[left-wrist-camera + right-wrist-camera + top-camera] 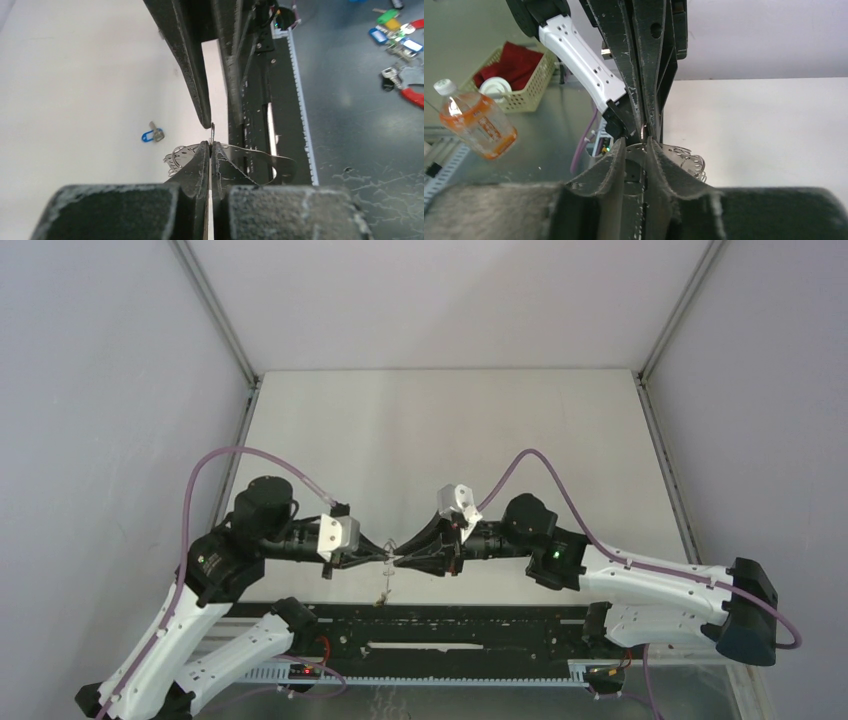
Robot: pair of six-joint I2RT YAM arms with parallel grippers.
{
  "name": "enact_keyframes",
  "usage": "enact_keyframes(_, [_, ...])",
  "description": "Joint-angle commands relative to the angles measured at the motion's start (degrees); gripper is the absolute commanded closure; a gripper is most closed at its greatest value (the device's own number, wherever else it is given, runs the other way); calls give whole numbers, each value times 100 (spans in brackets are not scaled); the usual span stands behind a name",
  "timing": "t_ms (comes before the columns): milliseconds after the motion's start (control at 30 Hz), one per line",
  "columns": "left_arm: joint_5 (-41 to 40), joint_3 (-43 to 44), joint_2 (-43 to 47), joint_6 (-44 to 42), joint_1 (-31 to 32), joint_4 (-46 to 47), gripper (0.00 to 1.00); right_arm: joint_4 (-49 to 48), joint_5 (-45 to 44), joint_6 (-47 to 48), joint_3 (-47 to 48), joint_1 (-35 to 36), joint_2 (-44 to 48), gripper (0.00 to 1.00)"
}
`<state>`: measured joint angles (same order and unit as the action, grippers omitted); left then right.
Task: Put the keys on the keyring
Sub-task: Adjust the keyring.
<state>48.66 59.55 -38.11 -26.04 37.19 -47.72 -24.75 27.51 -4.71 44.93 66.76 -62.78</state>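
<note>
Both arms met mid-air above the near part of the table w/ the keyring slung btwn them. Prob. raised so its small loops hang free and one arm can steady the band while the other works it. left gripper: fingers pressed together, clamped on the thin metal band's edge. right gripper: fingers a narrow gap apart, perforated band lying btwn them. Whether the pads actually bit on it, couldn't tell. Blue-tagged key lay on the table, well apart from the ring, not threaded. Small dangling piece hung below the meeting point. Poss. the yellow key, but too small to confirm.
</note>
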Motion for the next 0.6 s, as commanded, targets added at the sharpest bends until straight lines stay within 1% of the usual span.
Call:
enact_keyframes(0, [-506, 20, 33, -929, -37, -312, 100, 894, 0, 269, 577, -10, 111, 62])
enact_keyframes(67, [-642, -3, 73, -1298, -29, -417, 100, 1508, -35, 448, 806, -65, 109, 59])
enact_keyframes(233, [-858, 34, 90, -1729, 40, -433, 100, 2396, 118, 924, 1281, -212, 12, 58])
enact_keyframes(333, [-974, -2, 136, -2042, 126, -433, 100, 2973, 28, 1141, 1625, -209, -202, 58])
enact_keyframes(433, [-1108, 32, 132, -2228, 253, -432, 100, 3261, -74, 1371, 1867, -168, -366, 58])
enact_keyframes(567, [-1146, 96, 86, -2247, 291, -436, 100, 3409, -276, 1776, 2014, -37, -484, 59])
